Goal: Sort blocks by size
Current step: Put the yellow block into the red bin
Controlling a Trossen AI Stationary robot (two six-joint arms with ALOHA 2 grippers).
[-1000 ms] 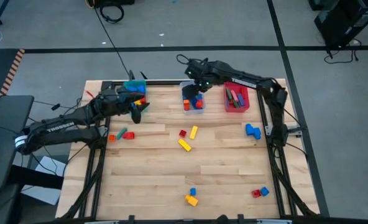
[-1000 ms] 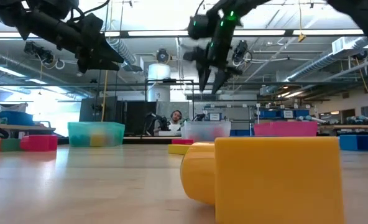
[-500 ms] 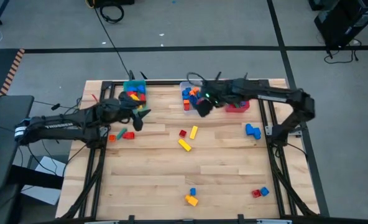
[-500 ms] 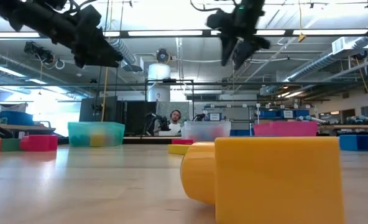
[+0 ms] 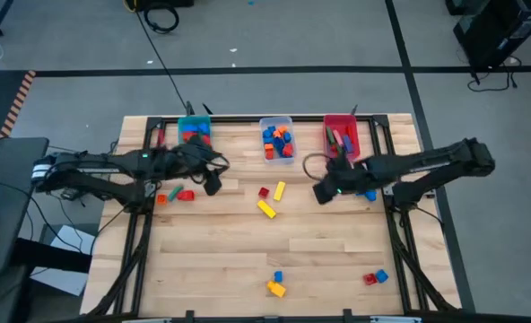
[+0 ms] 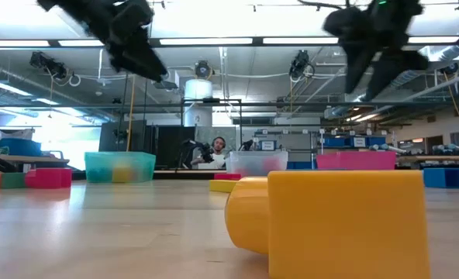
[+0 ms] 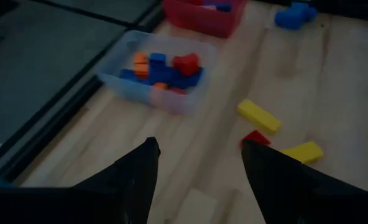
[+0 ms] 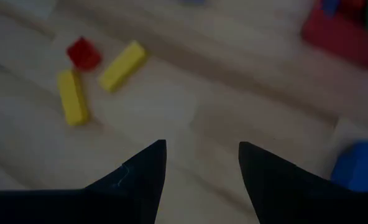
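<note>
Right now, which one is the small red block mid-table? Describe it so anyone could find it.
Start at the clear bin at the table's back edge and come toward the front. The small red block lies beside two yellow bars; it is the only red, roughly cube-shaped piece there.

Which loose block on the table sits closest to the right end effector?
The blue block, just beside the right end effector; the yellow and red ones lie farther toward the table's middle.

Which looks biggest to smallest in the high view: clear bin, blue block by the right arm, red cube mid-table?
1. Clear bin
2. Blue block, partly hidden by the right arm
3. Red cube
</note>
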